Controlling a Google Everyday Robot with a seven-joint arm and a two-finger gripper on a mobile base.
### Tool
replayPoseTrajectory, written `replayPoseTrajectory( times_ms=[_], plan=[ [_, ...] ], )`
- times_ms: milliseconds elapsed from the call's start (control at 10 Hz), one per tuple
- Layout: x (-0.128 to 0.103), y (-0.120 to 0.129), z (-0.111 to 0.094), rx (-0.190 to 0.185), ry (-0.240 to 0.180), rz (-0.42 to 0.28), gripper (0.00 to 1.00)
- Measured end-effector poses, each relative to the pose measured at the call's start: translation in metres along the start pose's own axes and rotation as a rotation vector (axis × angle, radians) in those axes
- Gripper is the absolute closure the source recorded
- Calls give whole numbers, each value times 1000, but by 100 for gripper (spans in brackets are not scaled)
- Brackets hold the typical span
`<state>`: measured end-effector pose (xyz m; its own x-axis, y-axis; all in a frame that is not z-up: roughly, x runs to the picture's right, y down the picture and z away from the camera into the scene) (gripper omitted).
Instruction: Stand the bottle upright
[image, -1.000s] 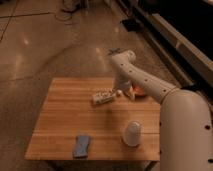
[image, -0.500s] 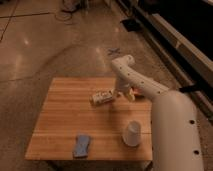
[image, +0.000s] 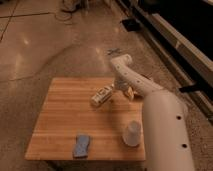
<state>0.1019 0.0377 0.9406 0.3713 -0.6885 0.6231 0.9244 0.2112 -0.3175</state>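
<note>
Lying on its side on the counter (image: 65, 110), bottle (image: 101, 96), hand (image: 120, 90) just beside it, can't tell if spread or pinching, cup (image: 132, 134) and sponge (image: 82, 145) near front.

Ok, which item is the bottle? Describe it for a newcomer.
On the wooden table, look toward its far side, beside the robot's claw. The small pale plastic bottle with a white label lies on its side there, unlike the upside-down white paper cup and flat blue sponge.
</note>
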Motion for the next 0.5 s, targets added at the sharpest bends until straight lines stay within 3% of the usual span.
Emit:
replayPoseTrajectory(
  times_ms=[500],
  plan=[
    [10,-47,-29,63,43,-46,20]
  ],
)
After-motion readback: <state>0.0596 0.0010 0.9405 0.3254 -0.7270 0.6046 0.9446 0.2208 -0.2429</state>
